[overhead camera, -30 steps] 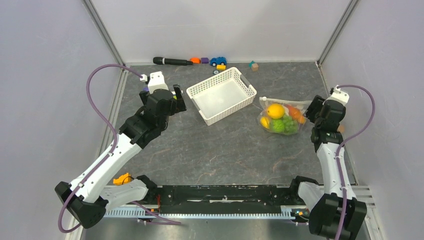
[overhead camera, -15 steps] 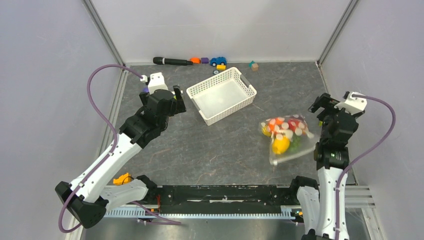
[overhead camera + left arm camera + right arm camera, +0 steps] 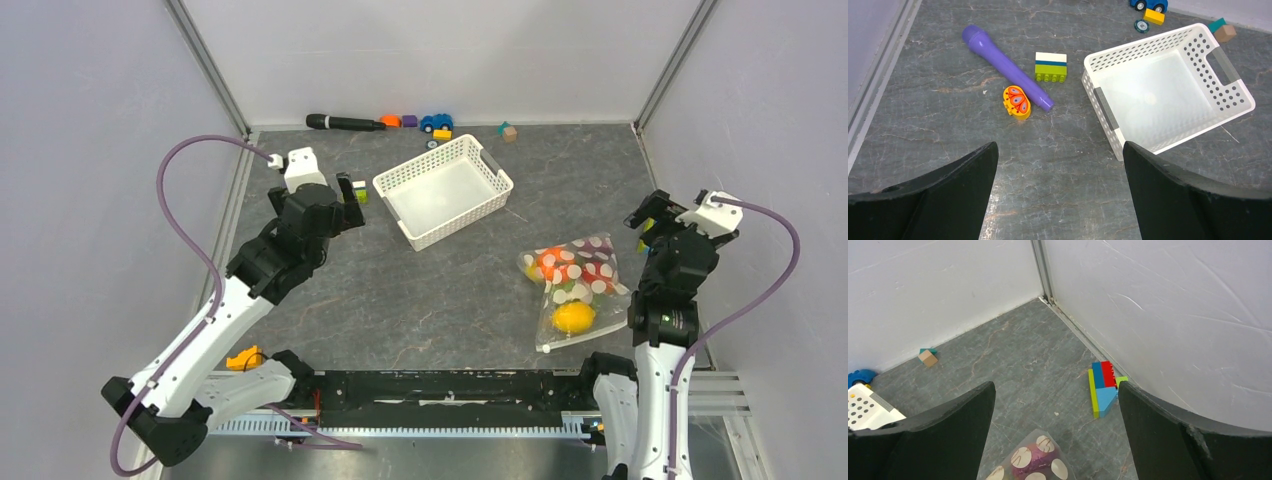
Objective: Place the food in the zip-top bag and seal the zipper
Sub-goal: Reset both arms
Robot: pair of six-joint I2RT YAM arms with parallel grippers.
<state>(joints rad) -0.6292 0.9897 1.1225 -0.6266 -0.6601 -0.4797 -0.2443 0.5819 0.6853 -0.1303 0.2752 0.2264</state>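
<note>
The zip-top bag (image 3: 577, 287) lies flat on the table at the right, dotted side up. The food shows through it: a yellow piece (image 3: 573, 317), an orange piece (image 3: 548, 262) and red and green bits. A thin strip, the zipper (image 3: 585, 337), runs along its near edge; I cannot tell if it is pressed shut. My right gripper (image 3: 648, 215) is open and empty, above and right of the bag's far corner. In the right wrist view (image 3: 1055, 390) the bag corner (image 3: 1034, 460) with a purple piece sits below the jaws. My left gripper (image 3: 352, 190) is open and empty, left of the basket, also seen in the left wrist view (image 3: 1058, 150).
A white lattice basket (image 3: 497, 188) stands at the middle back, also in the left wrist view (image 3: 1103, 102). A purple microphone (image 3: 1005, 67), a green and white block (image 3: 1051, 66) and a small orange oval toy (image 3: 1016, 101) lie left of it. Stacked blocks (image 3: 1104, 387) sit by the right wall. A black microphone (image 3: 343, 122), toy car (image 3: 436, 121) and blocks line the back wall.
The right gripper has let go of the bag and drawn back to the right. The bag has flopped toward the near edge, dotted side up. The left arm shifted slightly left.
</note>
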